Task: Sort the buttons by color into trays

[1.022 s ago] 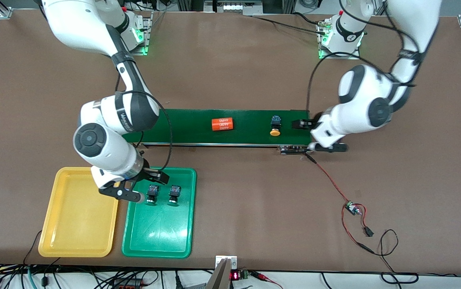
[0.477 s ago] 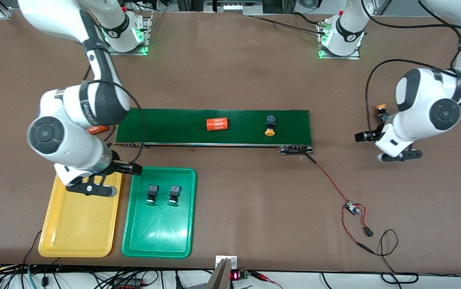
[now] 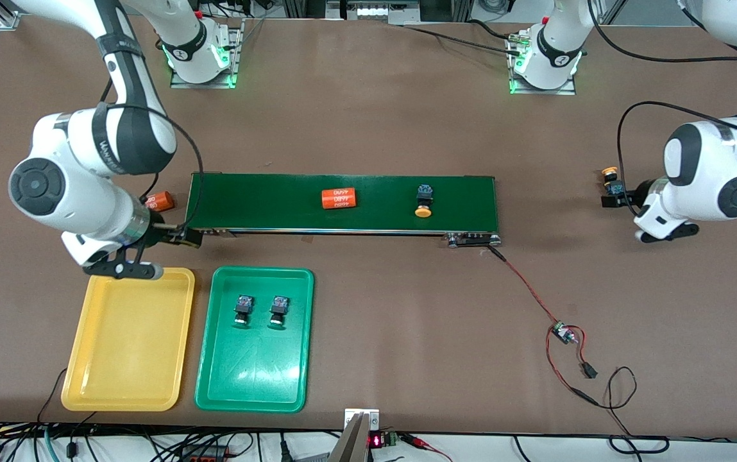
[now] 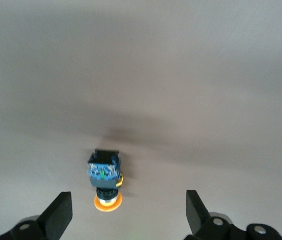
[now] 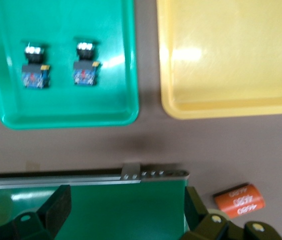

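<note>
Meanwhile, two yellow buttons wait and both pincers hang empty

Spread wide and holding nothing, the left pincer (image 3: 637,215) hangs just above the desk (image 3: 368,115) at the left arm's end, and the stray yellow button (image 3: 611,180) lies on the bare desk just beside it. Seen from the left wrist, this button (image 4: 105,178) sits between the open fingers (image 4: 58,216), its long axis running from the pincer outward, cap nearest the pincer. That arm is plainly the nearer one for it.

The right pincer (image 3: 150,253) is equally wide and empty, poised over the gap between the belt's (image 3: 278,202) end and the yellow tray (image 3: 127,398), which holds nothing. A second yellow button (image 3: 424,200) lies on the belt with an orange cylinder (image 3: 339,198); another cylinder (image 3: 159,201) lies off the belt's end. Both green buttons (image 3: 243,310) (image 3: 278,310) lie side by side in the green tray (image 3: 253,401), so the green half looks done.
</note>
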You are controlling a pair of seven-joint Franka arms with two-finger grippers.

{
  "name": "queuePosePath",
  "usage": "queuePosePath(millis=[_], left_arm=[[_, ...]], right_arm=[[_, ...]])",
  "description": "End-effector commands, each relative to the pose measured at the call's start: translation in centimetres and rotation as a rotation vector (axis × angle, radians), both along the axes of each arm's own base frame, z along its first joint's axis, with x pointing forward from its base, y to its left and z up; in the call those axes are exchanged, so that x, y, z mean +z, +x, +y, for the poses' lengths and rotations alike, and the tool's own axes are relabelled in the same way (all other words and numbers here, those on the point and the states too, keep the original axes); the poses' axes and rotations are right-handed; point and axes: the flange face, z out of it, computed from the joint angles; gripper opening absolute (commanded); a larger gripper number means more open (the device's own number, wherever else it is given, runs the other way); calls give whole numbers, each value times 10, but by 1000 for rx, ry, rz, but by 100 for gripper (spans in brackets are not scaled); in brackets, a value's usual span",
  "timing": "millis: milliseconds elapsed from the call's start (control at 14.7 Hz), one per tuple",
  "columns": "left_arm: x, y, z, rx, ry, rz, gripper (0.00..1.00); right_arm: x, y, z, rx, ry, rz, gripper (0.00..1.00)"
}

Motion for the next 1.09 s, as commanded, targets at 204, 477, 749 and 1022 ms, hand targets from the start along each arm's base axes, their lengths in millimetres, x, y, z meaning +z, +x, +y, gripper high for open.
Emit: queuePosePath(millis=[204,477,749,1022], left_arm=[[-50,-40,18,-32,8,24,100],[-70,-51,30,-49,5,45,100],[-75,-58,28,-99,-26,57,48],[-41,-42,32,-123,-22,-8,20]], right_arm=[[-8,-28,55,81,-13,19,100],[-9,-32,68,64,-14,21,100],[-11,-32,68,58,-11,25,100],[-10,-32,67,45,-7,25,100]])
